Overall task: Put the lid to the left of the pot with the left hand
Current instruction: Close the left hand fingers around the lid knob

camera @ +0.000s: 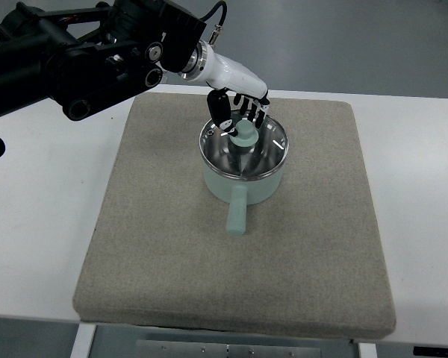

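While the glass lid (pixel 244 147) sits squarely on the mint-green saucepan (pixel 243 181), the left hand (pixel 237 108) hangs over its far rim, its arm reaching in from the picture's upper left. Its dark fingers (pixel 222 110) curl downward toward the mint-green knob (pixel 244 135) at the lid's centre, close to it, but I cannot tell whether they touch it or already grip it. They are closing around the knob, and the lid looks fully seated.

The lid seems to be clear glass in a metal rim, so I judge it stiff, moderately heavy for its size, smooth and breakable if dropped. Its rim would be slippery and awkward for fingers. The knob is the 1 sensible place to hold: raised, rounded, probably plastic, and set over the lid's balance point, so a pinch there should lift the lid level without tilting.

The saucepan stands near the middle of a beige cloth mat (pixel 134 246) on a white table (pixel 418 186), with its handle (pixel 237 214) pointing toward the camera. Bare mat lies to the pan's left, giving a soft landing place. A straight lift should keep the rim from dragging the light-looking pan.
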`<state>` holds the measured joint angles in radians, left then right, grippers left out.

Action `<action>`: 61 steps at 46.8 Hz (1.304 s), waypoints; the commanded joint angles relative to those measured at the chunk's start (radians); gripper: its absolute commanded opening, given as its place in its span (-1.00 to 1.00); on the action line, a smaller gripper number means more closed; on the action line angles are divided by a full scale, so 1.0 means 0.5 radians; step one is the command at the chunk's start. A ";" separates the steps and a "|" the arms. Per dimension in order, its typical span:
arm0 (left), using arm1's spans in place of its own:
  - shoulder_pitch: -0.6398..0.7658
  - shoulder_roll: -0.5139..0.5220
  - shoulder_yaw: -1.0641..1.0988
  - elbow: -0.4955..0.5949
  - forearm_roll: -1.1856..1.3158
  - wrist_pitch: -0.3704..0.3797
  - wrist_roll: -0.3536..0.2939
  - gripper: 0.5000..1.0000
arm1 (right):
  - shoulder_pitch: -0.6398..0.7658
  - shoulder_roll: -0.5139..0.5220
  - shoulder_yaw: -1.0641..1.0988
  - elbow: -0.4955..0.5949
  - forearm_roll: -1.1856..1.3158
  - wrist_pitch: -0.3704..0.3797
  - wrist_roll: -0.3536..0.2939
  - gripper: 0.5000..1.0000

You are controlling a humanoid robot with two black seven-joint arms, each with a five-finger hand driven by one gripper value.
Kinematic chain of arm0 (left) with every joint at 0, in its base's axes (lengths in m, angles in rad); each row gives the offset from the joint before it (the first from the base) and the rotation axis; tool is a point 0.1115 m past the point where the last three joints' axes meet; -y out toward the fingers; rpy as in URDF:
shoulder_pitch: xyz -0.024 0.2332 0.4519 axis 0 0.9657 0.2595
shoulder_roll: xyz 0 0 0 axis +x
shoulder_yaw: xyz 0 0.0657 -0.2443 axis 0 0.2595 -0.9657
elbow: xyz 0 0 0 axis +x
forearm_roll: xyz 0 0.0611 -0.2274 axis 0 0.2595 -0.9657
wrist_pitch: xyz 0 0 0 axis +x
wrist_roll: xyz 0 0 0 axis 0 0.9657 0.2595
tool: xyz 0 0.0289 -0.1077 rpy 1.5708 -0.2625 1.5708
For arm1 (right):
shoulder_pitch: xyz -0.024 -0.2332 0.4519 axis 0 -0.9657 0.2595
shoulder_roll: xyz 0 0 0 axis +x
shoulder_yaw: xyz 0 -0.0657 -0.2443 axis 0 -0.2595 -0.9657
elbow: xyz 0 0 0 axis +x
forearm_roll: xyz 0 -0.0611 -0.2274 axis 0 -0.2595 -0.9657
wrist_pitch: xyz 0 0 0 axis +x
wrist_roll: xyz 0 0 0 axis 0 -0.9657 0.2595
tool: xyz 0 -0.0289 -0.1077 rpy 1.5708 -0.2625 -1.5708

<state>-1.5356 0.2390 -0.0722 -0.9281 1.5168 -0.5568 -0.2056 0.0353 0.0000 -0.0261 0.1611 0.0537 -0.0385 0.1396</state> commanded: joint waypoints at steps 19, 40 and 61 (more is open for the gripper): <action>0.000 0.001 -0.006 -0.015 0.083 0.003 0.000 -1.00 | 0.000 0.000 0.000 0.000 0.000 0.000 0.000 0.69; -0.021 -0.002 -0.006 -0.018 0.083 0.006 0.000 -1.00 | 0.000 0.000 0.000 0.000 0.000 0.000 0.000 0.69; -0.076 0.013 -0.040 -0.031 0.071 0.003 0.003 -1.00 | 0.000 0.000 0.000 0.000 0.000 0.000 0.000 0.69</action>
<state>-1.5678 0.2414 -0.0831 -0.9435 1.5534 -0.5555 -0.2045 0.0353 0.0000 -0.0261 0.1611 0.0537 -0.0383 0.1396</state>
